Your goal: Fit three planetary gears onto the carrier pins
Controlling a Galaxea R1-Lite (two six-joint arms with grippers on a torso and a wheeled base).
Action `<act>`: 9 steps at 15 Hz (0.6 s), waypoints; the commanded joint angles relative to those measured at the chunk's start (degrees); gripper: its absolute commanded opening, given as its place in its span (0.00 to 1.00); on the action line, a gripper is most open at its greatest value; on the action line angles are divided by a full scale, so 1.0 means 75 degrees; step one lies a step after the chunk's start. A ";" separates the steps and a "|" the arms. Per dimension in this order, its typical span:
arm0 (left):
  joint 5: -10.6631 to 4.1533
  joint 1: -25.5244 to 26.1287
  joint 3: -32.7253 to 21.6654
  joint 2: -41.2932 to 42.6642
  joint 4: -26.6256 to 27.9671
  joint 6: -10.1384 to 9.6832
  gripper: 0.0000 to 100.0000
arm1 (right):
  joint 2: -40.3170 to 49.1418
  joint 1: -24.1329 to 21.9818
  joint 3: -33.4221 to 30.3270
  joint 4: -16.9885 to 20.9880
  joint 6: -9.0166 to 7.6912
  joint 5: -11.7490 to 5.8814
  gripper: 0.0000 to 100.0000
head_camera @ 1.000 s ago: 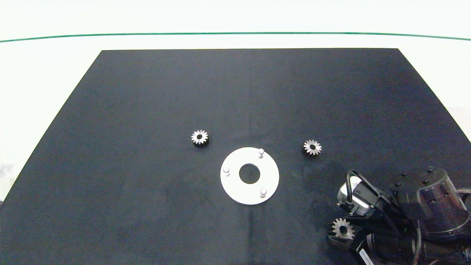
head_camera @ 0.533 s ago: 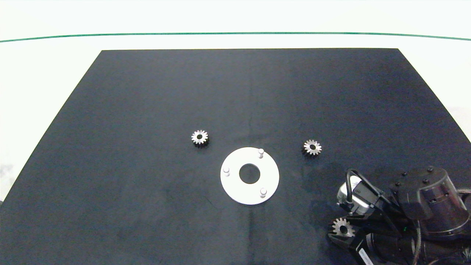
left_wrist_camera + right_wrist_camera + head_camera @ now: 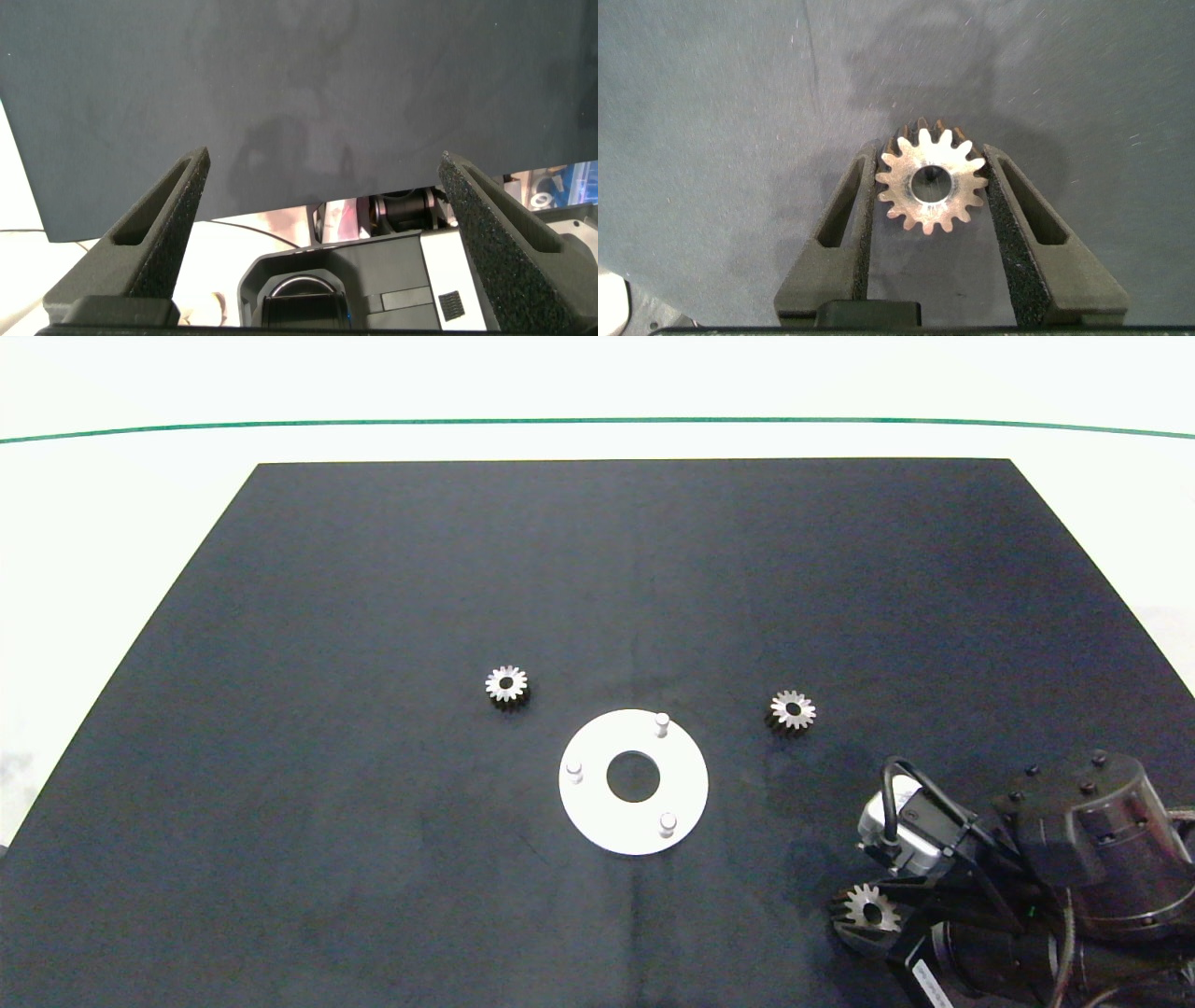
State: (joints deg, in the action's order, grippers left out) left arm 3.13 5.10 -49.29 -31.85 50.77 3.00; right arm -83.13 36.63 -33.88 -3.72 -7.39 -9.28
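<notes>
Three alike silvery planetary gears show. One gear (image 3: 507,684) lies flat to the far left of the white disc (image 3: 597,807), another gear (image 3: 793,709) to its right. The third gear (image 3: 868,908) (image 3: 931,181) sits between the fingers (image 3: 842,233) of my right gripper (image 3: 929,161) (image 3: 864,917) near the front right of the mat, both pads pressed against its teeth. The disc's three carrier pins (image 3: 662,721) (image 3: 574,770) (image 3: 667,822) stand bare. My left gripper (image 3: 324,157) is open at the mat's edge and holds nothing; it is outside the head view.
A black mat (image 3: 373,569) covers the table, with white surface around it and a green line (image 3: 597,421) at the back. My right arm's bulky wrist (image 3: 1074,840) fills the front right corner.
The right wrist has shifted slightly, and the gear between its fingers has moved a little toward the back. The other two gears and the disc have not moved.
</notes>
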 commanded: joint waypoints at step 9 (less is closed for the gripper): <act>0.0004 0.0000 0.0009 0.0005 0.0050 0.0010 1.00 | 0.0185 0.0096 -0.1448 0.1105 -0.0011 0.0006 0.16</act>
State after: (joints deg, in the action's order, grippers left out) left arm 3.16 5.10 -49.25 -31.77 50.87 3.02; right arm -81.69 37.12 -42.50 3.61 -7.39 -9.23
